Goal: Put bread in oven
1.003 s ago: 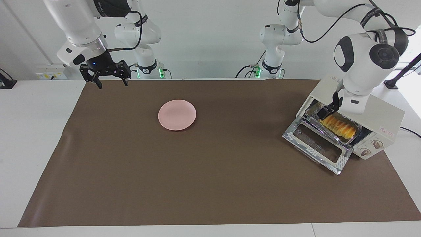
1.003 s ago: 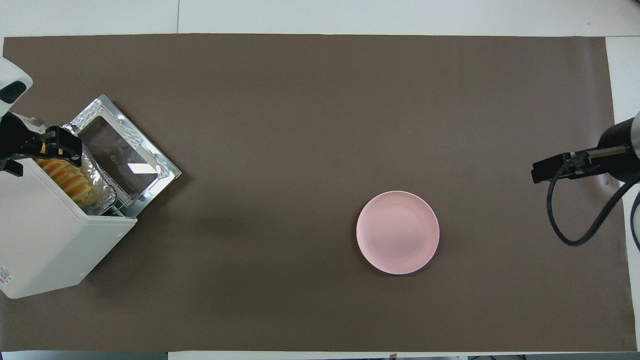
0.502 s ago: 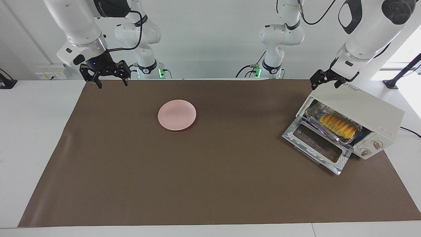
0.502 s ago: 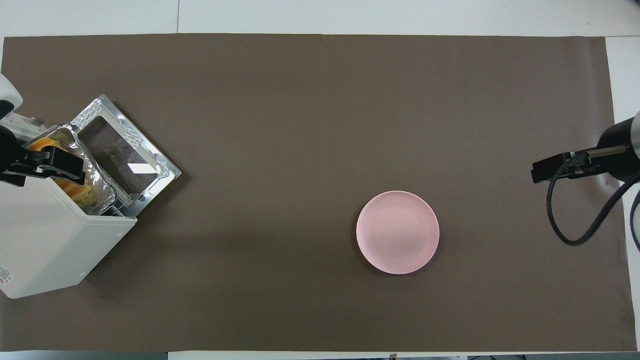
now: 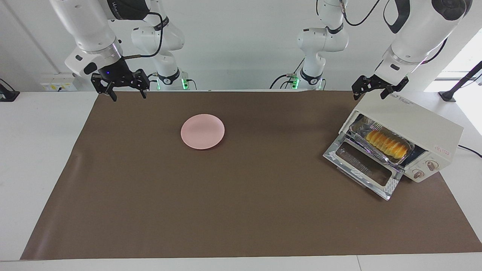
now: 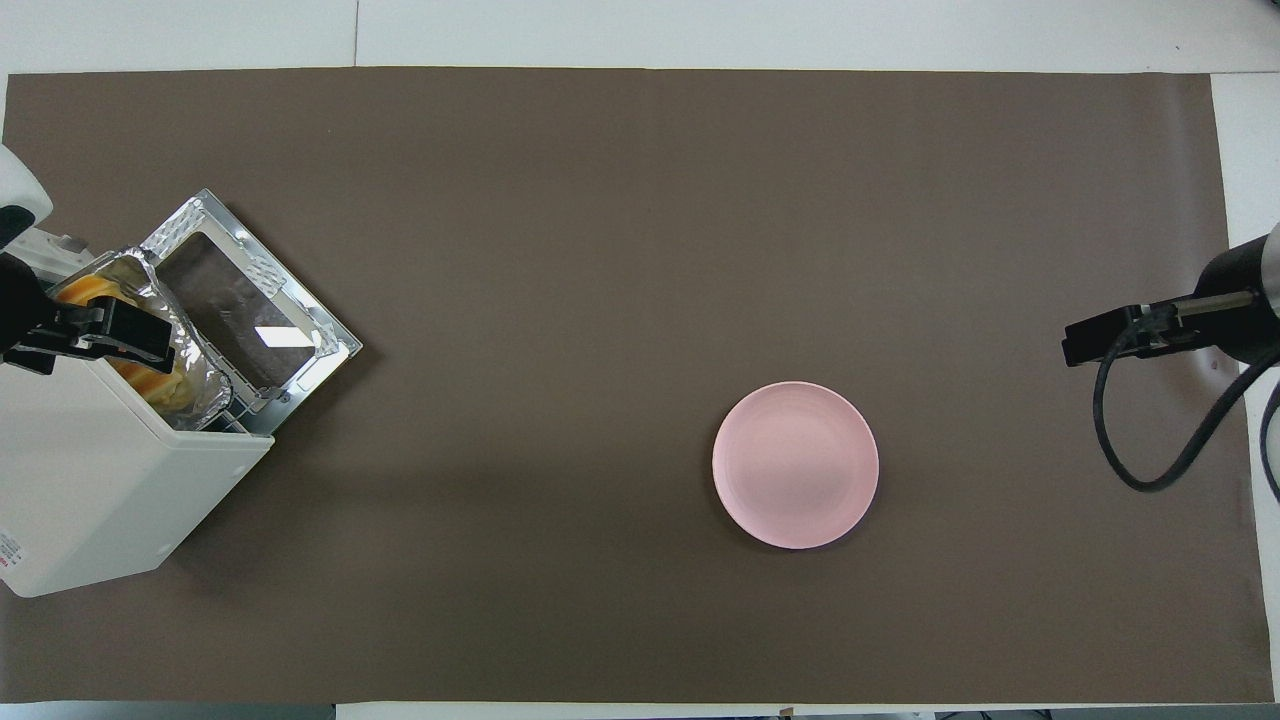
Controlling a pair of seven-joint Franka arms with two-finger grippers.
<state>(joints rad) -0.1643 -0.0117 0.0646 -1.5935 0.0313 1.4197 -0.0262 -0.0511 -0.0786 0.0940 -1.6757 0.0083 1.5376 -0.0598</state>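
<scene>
Within the last second the left gripper (image 5: 369, 89) has been lifted off the bread (image 5: 387, 143) and now hangs, fingers spread and empty, over the top edge of the toaster oven (image 5: 414, 124). The bread is left in the foil tray (image 5: 361, 124) on the rack, so placement looks done, though the glass door (image 5: 363, 167) lies folded down. Bare mat is offered in front of that door. The right gripper (image 5: 125, 86) waits open at the mat's edge, well apart from the 1 pink plate (image 5: 202, 131).
</scene>
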